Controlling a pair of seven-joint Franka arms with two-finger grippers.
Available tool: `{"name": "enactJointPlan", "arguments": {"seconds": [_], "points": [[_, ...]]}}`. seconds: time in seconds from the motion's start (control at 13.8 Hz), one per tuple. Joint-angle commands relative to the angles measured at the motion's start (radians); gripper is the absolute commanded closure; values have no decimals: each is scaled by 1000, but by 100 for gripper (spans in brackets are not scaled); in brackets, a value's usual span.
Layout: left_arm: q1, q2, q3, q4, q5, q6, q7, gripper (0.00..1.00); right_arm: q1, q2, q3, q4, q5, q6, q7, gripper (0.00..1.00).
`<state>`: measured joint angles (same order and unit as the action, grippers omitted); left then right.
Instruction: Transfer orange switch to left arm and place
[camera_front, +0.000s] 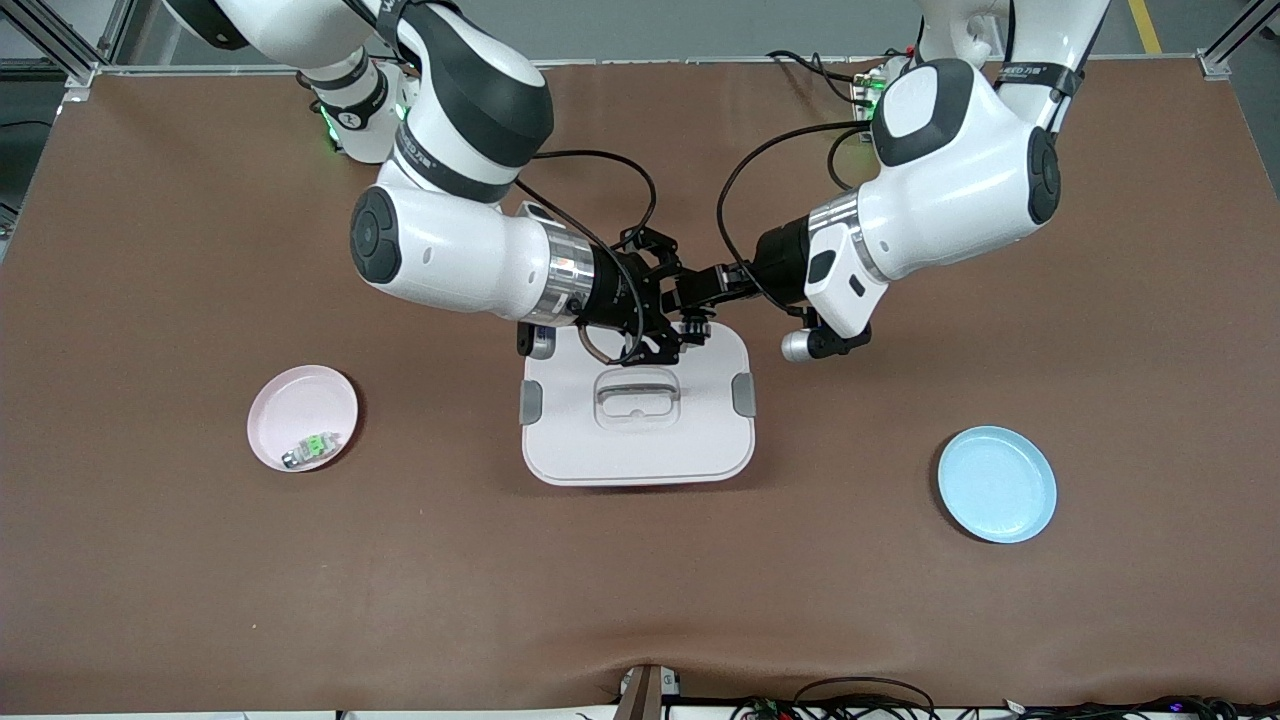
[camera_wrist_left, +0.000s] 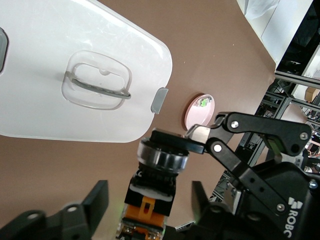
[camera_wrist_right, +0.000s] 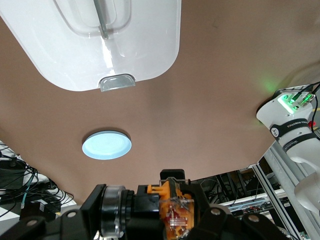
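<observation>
Bench (camera_front: 200, 600) covered in matt brown cloth-like mat, slightly wrinkled at the edge. Box (camera_front: 640, 440) glossy white plastic, matt grey clasps, clear handle. Pink plate (camera_front: 290, 400) and blue plate (camera_front: 997, 484) smooth plastic. Orange switch (camera_wrist_left: 155, 185) black and orange plastic with shiny metal ring. Arms (camera_front: 950, 170) glossy white shells.

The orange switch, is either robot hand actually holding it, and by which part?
Yes: the right gripper holds the orange switch by its two ends. The left gripper has open fingers either side of the switch's body, above the box.
</observation>
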<state>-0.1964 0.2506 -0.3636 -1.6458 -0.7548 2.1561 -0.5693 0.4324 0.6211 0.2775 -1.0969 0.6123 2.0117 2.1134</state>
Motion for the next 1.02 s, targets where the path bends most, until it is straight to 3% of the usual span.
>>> {"name": "enactJointPlan", "arguments": {"seconds": [0.0,0.15,0.36,0.44,0.51,0.58,0.94], "points": [[2,-16,-2,-15,15,5,2,66,3,23,3,49,17,7,20,100],[5,-16,-2,-15,15,5,0,79,3,23,3,54,18,7,20,100],[5,-17,-2,-15,15,5,-9,81,5,22,3,54,17,10,20,100],[5,-19,-2,-14,15,5,-9,81,5,23,3,54,17,12,17,90],[5,-19,-2,-14,15,5,-9,81,5,23,3,54,17,18,14,36],[5,-19,-2,-14,15,5,-9,81,5,23,3,54,17,24,16,0],[14,-30,-2,-9,17,-9,-8,81,2,22,-3,54,7,12,-18,0]]}}
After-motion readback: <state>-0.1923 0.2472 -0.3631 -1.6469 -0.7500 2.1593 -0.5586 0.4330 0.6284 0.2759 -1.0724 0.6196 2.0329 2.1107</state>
